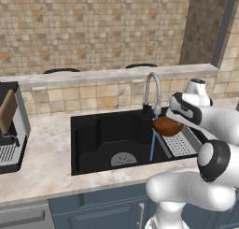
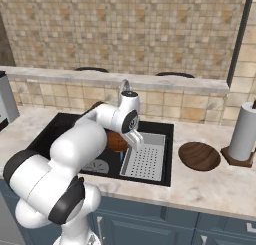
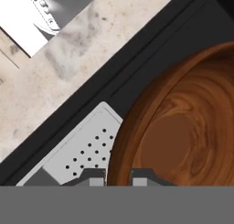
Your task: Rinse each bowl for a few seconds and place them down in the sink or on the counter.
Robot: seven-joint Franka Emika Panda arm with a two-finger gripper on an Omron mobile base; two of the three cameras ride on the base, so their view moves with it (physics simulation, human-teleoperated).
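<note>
Hand view: bowl (image 3: pixel 183 127) rim between hand (image 3: pixel 119 178) fingertips.

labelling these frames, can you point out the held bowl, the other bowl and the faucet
held bowl (image 1: pixel 166 125), left base view, its outer wall.
other bowl (image 2: pixel 199 156), right base view, its inner floor, on the counter.
faucet (image 1: pixel 151 81), left base view, top of its curved spout.

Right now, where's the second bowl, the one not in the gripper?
In the right base view the second bowl sits on the counter right of the sink, between the grey perforated tray and the paper towel roll.
</note>
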